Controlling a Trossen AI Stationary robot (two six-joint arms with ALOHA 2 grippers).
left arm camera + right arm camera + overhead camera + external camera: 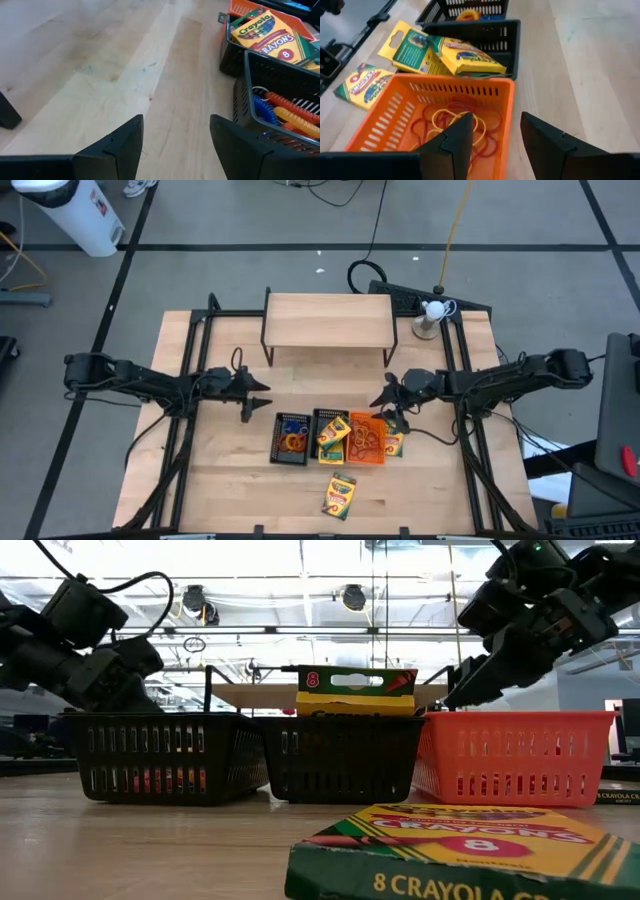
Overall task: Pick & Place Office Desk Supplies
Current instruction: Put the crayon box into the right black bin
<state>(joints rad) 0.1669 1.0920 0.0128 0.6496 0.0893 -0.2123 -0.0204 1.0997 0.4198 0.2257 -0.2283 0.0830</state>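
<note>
Crayon box (339,494) lies loose on the desk (220,480), toward the front edge beyond the three trays, between both arms. Right gripper (492,131) hovers parted and empty over the orange tray (395,117); left gripper (175,137), parted, empty, beside the black tray (280,95).

I see three mesh trays in a row: left black tray (292,439) holding coiled bands, middle black tray (331,436) with crayon boxes tilted over its rim, orange tray (366,438) with loose rubber bands (457,125). One crayon box (339,495) lies flat nearer the front edge.
</note>
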